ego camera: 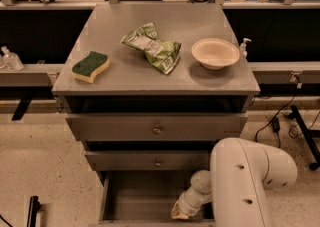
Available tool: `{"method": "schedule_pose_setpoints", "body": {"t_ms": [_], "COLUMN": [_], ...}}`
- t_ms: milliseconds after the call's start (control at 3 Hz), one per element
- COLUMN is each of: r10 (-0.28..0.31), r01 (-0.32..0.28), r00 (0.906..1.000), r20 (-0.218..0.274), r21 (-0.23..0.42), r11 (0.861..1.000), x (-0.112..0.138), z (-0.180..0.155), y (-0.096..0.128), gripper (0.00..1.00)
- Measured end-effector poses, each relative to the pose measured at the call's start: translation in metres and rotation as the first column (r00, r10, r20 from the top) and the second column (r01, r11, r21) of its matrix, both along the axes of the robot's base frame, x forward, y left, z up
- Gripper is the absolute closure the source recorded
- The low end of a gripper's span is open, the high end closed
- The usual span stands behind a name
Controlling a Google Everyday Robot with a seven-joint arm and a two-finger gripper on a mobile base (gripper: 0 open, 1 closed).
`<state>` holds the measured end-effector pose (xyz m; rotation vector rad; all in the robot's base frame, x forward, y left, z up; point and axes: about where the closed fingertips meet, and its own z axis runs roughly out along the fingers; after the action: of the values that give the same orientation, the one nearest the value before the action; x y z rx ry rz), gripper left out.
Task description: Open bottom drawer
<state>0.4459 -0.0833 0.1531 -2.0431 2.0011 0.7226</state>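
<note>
The bottom drawer (pixel 135 196) is the lowest of three grey cabinet drawers. It stands pulled out, and its plain grey box interior shows; its front and knob are below the picture's edge. My white arm (pixel 245 181) reaches down at the lower right. My gripper (pixel 180 212) is low inside the drawer's right front corner, near the bottom edge of the view. The middle drawer (pixel 158 162) and the top drawer (pixel 157 129) sit above it, both shut, each with a small round knob.
On the cabinet top (pixel 110 78) lie a green and yellow sponge (pixel 90 65), a green chip bag (pixel 152 47) and a white bowl (pixel 215 52). Cables (pixel 277 121) and a black stand leg (pixel 305 136) lie on the floor at right.
</note>
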Motion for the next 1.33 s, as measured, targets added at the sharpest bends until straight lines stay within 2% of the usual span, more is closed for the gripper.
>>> {"method": "schedule_pose_setpoints", "body": {"t_ms": [667, 1000, 1333], "r10": [-0.074, -0.03, 0.033], "r01": [0.075, 0.031, -0.033], "r00": [0.9966, 0.9994, 0.9992], "r20": [0.037, 0.016, -0.021], "r21": [-0.014, -0.022, -0.015], "r11": [0.997, 0.999, 0.999], "x": [0.023, 0.016, -0.003], "z": [-0.006, -0.014, -0.022], "y": [-0.001, 0.013, 0.031], "gripper": [1.0, 1.0, 1.0]}}
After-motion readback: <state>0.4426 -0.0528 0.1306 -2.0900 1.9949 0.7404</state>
